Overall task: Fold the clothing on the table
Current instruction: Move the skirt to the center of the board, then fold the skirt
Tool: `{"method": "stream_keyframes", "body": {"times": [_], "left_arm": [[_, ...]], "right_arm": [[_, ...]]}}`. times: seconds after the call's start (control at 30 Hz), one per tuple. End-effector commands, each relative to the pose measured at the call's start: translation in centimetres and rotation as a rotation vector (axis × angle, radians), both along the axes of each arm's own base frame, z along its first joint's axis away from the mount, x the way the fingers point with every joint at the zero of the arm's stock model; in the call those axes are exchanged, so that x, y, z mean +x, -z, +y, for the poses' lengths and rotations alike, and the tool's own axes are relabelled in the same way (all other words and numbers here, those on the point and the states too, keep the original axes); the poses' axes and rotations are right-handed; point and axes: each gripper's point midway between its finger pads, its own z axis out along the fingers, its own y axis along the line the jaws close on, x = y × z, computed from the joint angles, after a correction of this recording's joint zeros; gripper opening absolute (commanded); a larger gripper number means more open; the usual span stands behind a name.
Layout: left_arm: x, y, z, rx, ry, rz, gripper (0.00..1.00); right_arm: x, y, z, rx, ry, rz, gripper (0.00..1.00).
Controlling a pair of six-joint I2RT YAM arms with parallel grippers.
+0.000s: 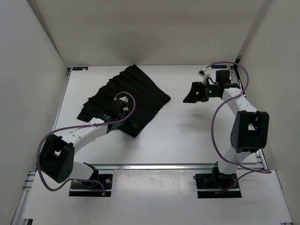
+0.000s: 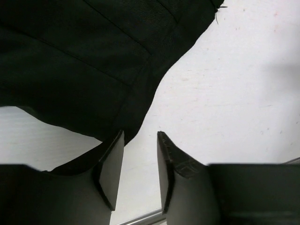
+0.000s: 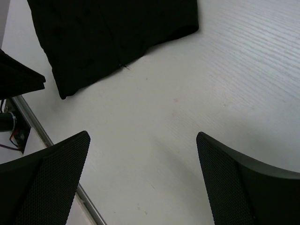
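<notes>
Left gripper (image 2: pixel 140 136) first: my jaws stand a narrow gap apart, clamped on nothing, bare table (image 2: pixel 225 93) showing between them. The clothing (image 2: pixel 84 61) lies just ahead, its hem running up to the tip of one finger, not inside. I reckon I need that edge deep between the pads before lifting. Across to my right gripper (image 3: pixel 143 136): jaws spread wide over bare table, cloth ahead of it. Nothing blocks the fold.
</notes>
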Motion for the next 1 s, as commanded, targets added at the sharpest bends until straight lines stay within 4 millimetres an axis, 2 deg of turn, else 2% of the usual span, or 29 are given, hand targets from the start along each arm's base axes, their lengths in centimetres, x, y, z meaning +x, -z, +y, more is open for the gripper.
{"method": "stream_keyframes", "body": {"times": [0.0,0.07,0.13,0.23,0.3,0.47,0.6,0.63,0.83,0.97], "left_arm": [[-0.6,0.0,-1.0,-0.019,0.034,0.012,0.46],[-0.9,0.9,-1.2,0.017,0.059,0.024,0.56],[-1.4,1.8,-1.4,0.051,0.079,0.045,0.61],[-1.4,2.7,-1.5,0.063,0.082,0.07,0.64],[-1.0,2.4,-1.4,0.067,0.074,0.055,0.66],[-1.4,3.1,0.0,0.075,0.016,0.073,0.65],[-1.3,2.7,0.9,0.056,-0.022,0.066,0.65],[-1.3,3.1,1.4,0.071,-0.043,0.062,0.65],[-1.6,4.3,2.1,0.079,-0.05,0.09,0.61],[-1.2,5.0,2.8,0.095,-0.068,0.089,0.58]], "right_arm": [[-0.5,-0.4,-0.5,0.041,-0.004,0.018,1.0],[-1.1,-0.2,-0.6,0.037,-0.009,0.029,1.0],[-1.5,-0.2,-0.7,0.034,-0.006,0.033,0.99],[-2.5,0.1,-0.7,0.013,-0.012,0.035,1.0],[-3.4,0.4,-0.3,-0.002,-0.031,0.04,1.0],[-4.1,0.3,0.4,-0.013,-0.06,0.041,0.99],[-3.8,0.6,-0.2,-0.021,-0.044,0.046,0.99],[-3.6,0.9,-0.2,-0.02,-0.047,0.05,0.99],[-3.4,0.6,-0.3,-0.014,-0.045,0.047,1.0],[-3.4,-0.2,-0.5,-0.014,-0.047,0.042,0.99]]}}
